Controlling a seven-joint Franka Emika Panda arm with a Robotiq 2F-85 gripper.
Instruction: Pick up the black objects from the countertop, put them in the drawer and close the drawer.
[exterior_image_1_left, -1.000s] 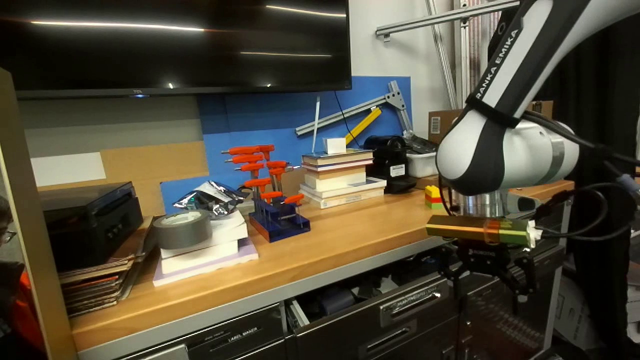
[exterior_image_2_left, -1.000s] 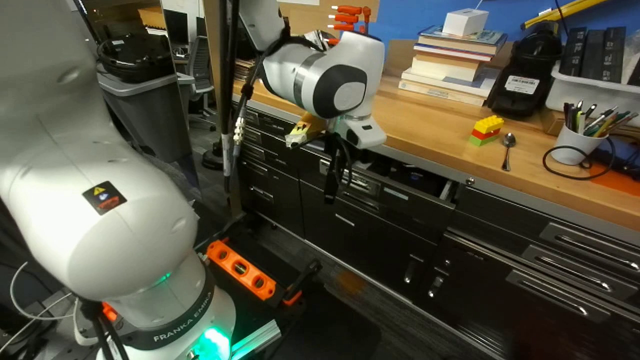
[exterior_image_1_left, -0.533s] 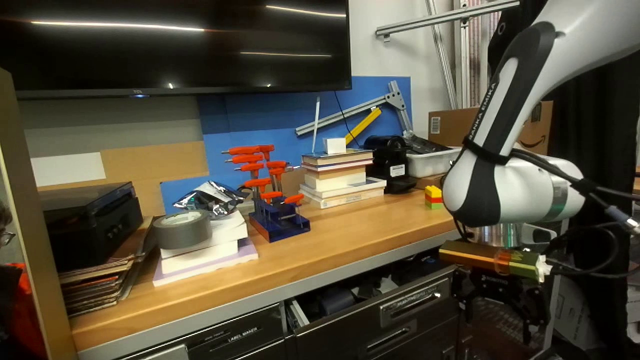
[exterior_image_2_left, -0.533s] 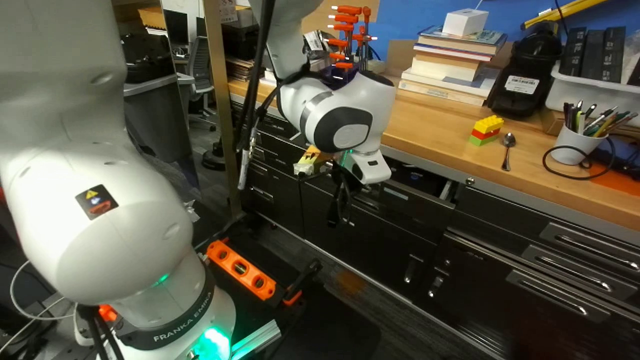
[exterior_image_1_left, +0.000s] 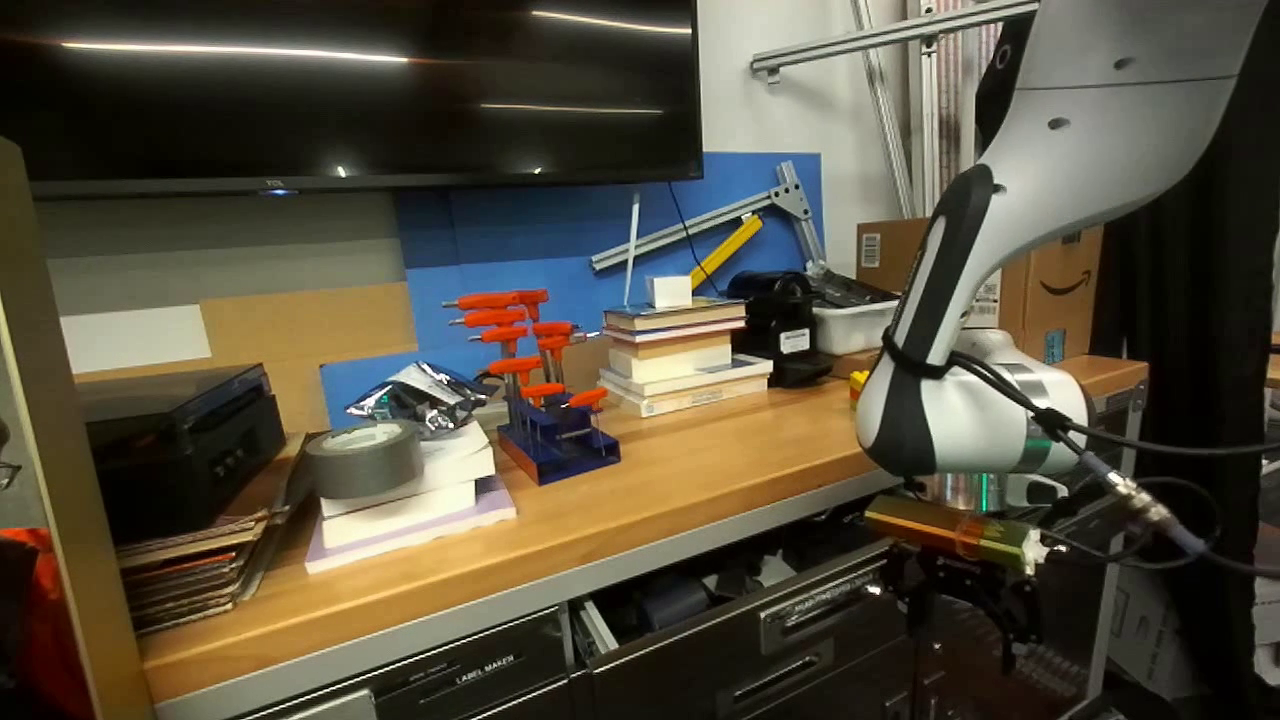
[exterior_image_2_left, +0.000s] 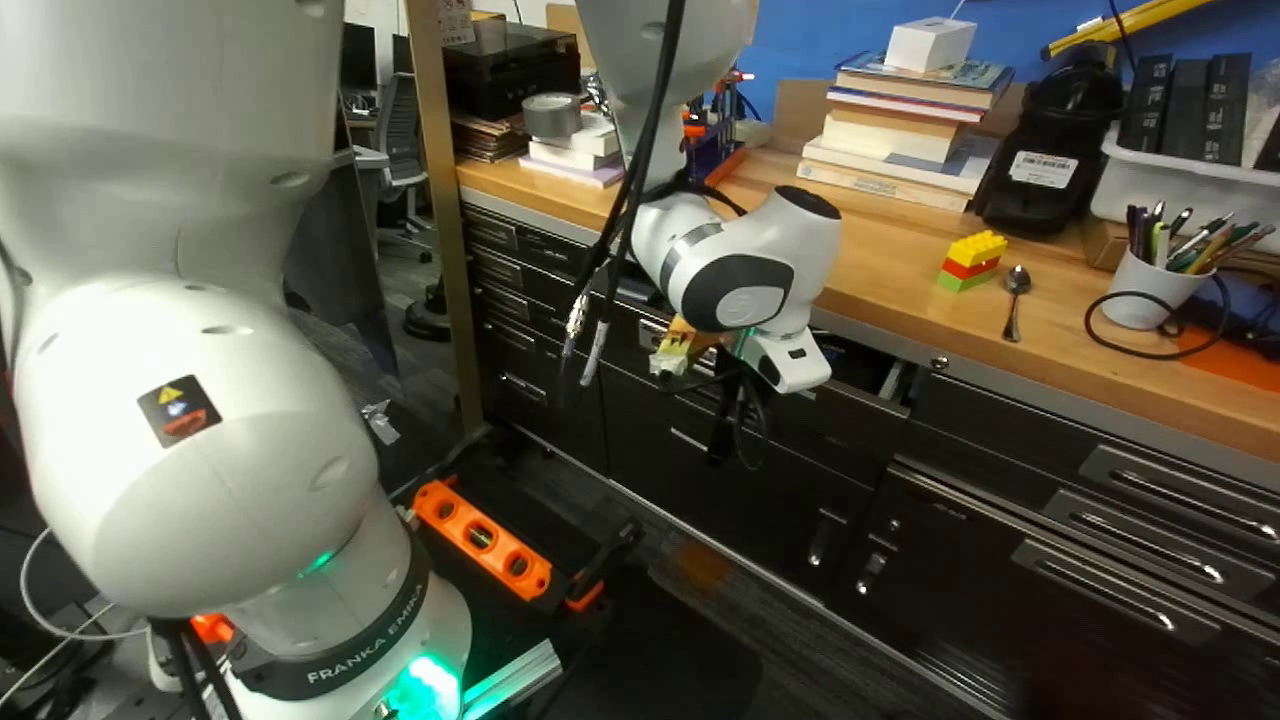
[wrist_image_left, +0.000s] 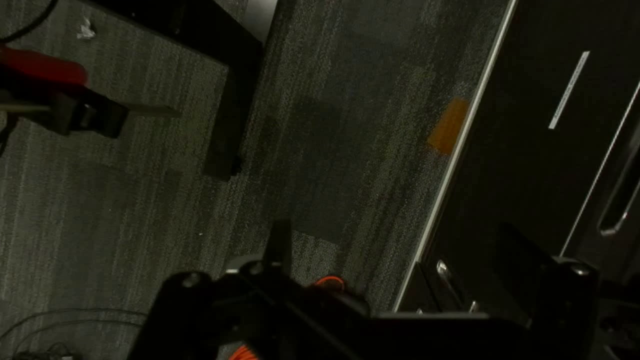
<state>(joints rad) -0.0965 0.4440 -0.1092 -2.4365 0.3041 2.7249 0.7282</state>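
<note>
While the drawer (exterior_image_1_left: 725, 645) stands ajar, the hand (exterior_image_1_left: 962, 650) (spread) hangs in front.

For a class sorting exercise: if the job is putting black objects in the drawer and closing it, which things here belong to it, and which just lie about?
Belong to the job:
open drawer
dark items inside, perhaps those meant
countertop
open tool

Just lying about:
stacked books
tape roll
hex keys
toy bricks
spoon
pen cup

You get white glare streaks on the wide flat black television (exterior_image_1_left: 360, 95); below it, the light-brown wooden countertop (exterior_image_1_left: 700, 455) is bright; your wrist view is dim.
</note>
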